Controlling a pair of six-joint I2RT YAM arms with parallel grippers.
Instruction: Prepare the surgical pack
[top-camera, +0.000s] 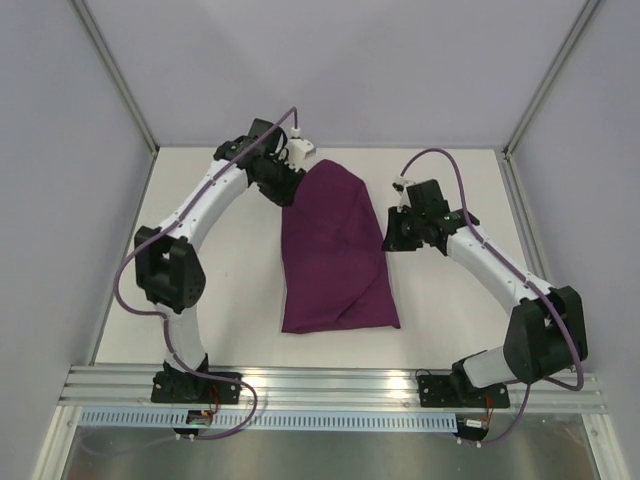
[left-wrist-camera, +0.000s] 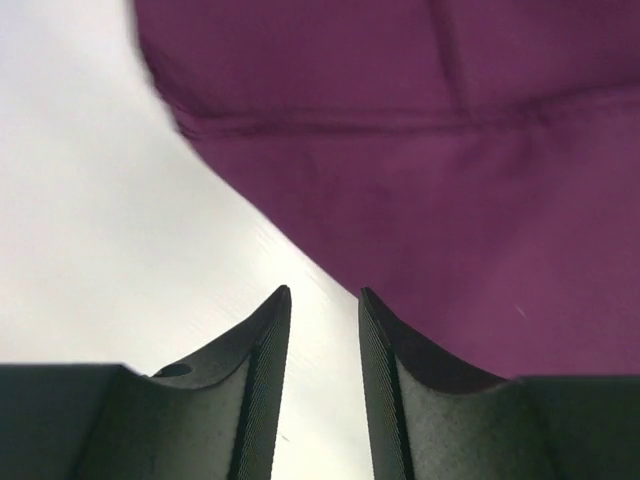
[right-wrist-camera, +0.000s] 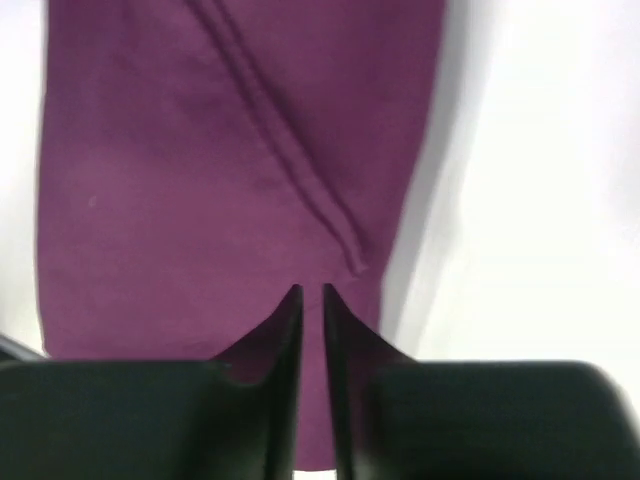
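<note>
- The surgical pack (top-camera: 335, 250) lies mid-counter as a dark purple cloth bundle. Its peaked end points to the far edge and its broad, squarer end to the near edge.
- The left pincer (left-wrist-camera: 325, 292) is released. Its jaws stand apart with only bare white counter (top-camera: 250, 290) between them, just beside the bundle's far left flank.
- The right pincer (right-wrist-camera: 311, 288) sits at the bundle's right flank with its jaws a thin slit apart above the cloth. No fold is pinched.
- Risk: the wrap looks loose, not squared. A one-sided tug would likely drag the bundle across the smooth counter or spring a flap open.
- Risk: a shallow pinch may catch only the top layer, peeling it off the folds beneath.
- Risk: whatever is wrapped inside is hidden, so pressing down could shift it unseen.
- Materials: the cloth is soft and matte, with a stitched ridge running diagonally and overlapping triangular folds. The counter is flat, pale and slick-looking. The fingers are dark, ribbed and tapered.
</note>
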